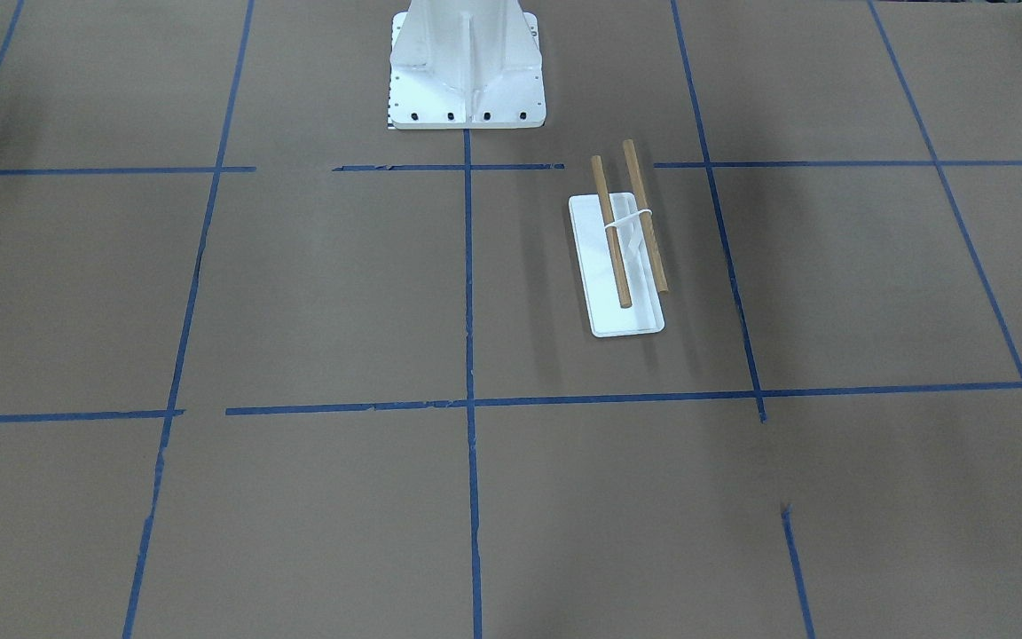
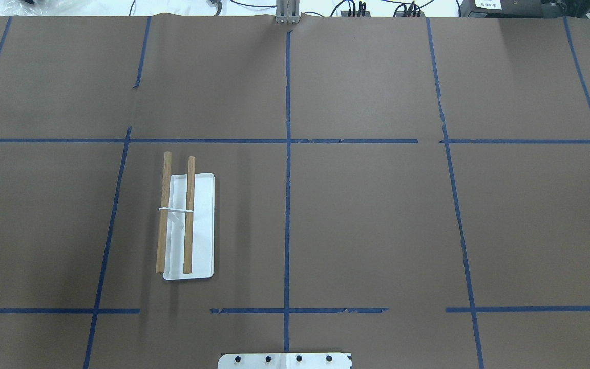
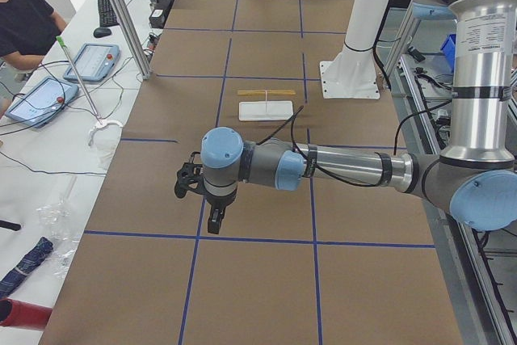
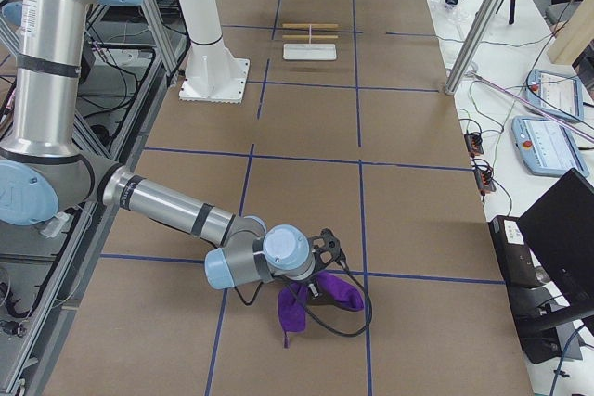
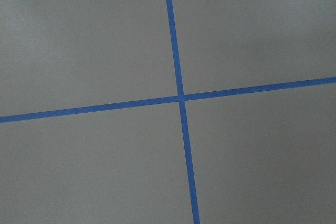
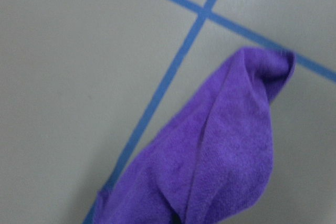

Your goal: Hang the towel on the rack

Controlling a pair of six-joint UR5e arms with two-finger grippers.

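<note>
The rack [image 1: 619, 266] stands on the brown table: a small white tray base with two parallel wooden dowels joined by a thin white crosspiece. It also shows in the overhead view [image 2: 188, 225] and both side views [image 3: 265, 107] [image 4: 309, 48]. The purple towel [image 4: 311, 305] hangs bunched under my right gripper [image 4: 327, 266], far from the rack, low over a blue tape crossing. The right wrist view shows the towel [image 6: 220, 150] but no fingers. My left gripper [image 3: 186, 183] hovers over bare table, away from the rack. I cannot tell whether my left gripper is open or shut; my right gripper is nearly shut.
The white bolted robot pedestal [image 1: 467, 62] stands beside the rack. Blue tape lines [image 5: 178, 98] grid the table. A metal post [image 3: 121, 14] and an operator [image 3: 24, 22] with tablets are at the table's far side. The same post [image 4: 483, 16] shows there in the right view.
</note>
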